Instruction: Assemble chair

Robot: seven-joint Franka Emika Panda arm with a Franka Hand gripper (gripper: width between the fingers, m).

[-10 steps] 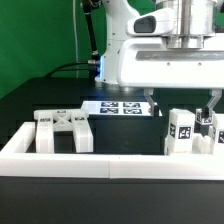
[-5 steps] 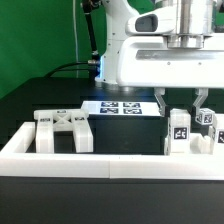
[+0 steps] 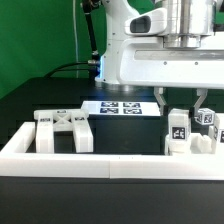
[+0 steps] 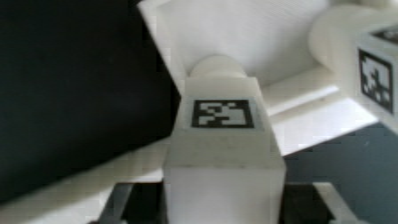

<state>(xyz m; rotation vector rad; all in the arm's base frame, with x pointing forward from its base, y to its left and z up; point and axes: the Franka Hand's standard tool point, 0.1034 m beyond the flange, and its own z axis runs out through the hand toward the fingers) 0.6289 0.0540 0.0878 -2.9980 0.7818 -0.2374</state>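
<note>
A white square chair post (image 3: 178, 131) with a black-and-white tag stands upright just behind the front wall, toward the exterior view's right. My gripper (image 3: 179, 106) reaches down over its top, with one finger on each side, shut on it. In the wrist view the post (image 4: 222, 150) runs between my gripper (image 4: 222, 203), and its tag faces the camera. A white cross-braced chair frame (image 3: 64, 130) lies at the exterior view's left. More tagged chair parts (image 3: 208, 122) stand right of the post, and one of them shows in the wrist view (image 4: 365, 55).
The long low white border wall (image 3: 100, 160) runs along the front and up both sides. The marker board (image 3: 120, 107) lies behind the parts, near the arm's white base (image 3: 125, 60). The table is black, and a green backdrop is behind it.
The fingers stood wide apart a second ago and have closed in onto the post's sides. The post has shifted slightly toward the exterior view's left.
</note>
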